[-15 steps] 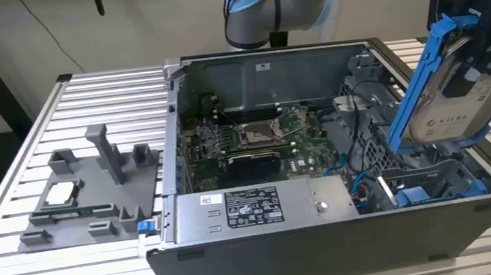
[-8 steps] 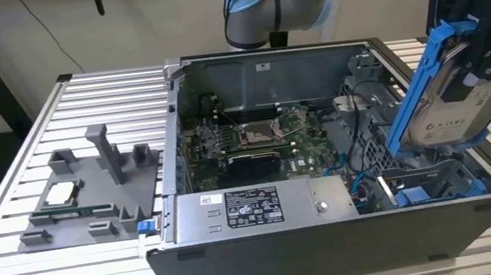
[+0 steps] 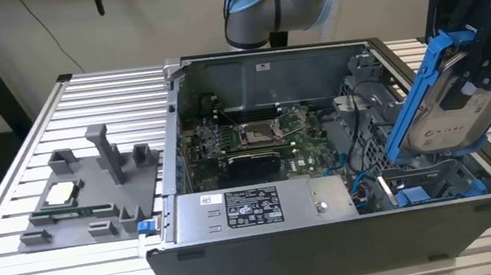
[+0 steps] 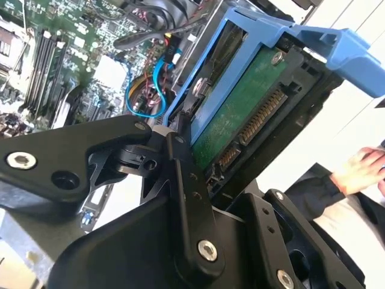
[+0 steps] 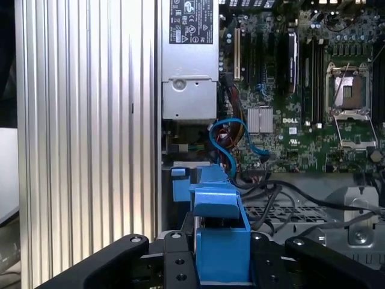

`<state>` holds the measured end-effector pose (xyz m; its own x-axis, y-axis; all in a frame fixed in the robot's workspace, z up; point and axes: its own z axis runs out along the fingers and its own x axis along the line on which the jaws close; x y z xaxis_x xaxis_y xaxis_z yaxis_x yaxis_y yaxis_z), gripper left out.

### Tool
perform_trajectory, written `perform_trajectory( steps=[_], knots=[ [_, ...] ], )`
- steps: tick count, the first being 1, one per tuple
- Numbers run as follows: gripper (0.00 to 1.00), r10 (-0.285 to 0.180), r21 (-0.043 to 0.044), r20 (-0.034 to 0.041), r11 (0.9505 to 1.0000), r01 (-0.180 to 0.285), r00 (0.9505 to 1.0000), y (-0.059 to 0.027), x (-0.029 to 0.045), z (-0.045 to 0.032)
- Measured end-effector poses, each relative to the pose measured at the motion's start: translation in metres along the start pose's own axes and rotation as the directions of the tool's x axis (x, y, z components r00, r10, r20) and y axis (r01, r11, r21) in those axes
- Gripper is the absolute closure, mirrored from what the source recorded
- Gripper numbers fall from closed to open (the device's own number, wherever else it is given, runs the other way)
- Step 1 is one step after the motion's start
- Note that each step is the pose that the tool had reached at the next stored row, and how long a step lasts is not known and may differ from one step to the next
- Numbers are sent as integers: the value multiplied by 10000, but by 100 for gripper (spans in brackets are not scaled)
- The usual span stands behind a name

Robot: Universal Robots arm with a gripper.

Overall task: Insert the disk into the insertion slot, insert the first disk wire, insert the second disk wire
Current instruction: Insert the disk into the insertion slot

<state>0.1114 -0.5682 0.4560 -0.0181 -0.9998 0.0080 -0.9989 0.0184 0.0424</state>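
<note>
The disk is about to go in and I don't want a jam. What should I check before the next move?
1. Grip: gripper shut on the disk by its blue caddy: ok.
2. Disk above the insertion slot: ok.
3. Disk level with the slot: ok, it hangs upright.
4. Slot free inside: cannot tell, partly hidden.
5. Slot clear of the blue wires: cannot tell.
6. Arm clear of the hand beyond the disk: cannot tell.

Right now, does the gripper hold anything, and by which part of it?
Yes. The gripper holds the flat silver-grey hard drive in its bright blue plastic caddy, clamped at its upper end, upright above the open dark grey computer case.
</note>
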Motion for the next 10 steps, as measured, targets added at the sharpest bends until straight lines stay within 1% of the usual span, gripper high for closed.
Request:
perform_trajectory(
  steps=[4, 10],
  knots=[
    [67, 0, 0, 3, 10000, 0, 10000, -2, 25, 29],
    [67, 4, 0, 0, 10000, -4, 10000, -2, 25, 30]
  ],
)
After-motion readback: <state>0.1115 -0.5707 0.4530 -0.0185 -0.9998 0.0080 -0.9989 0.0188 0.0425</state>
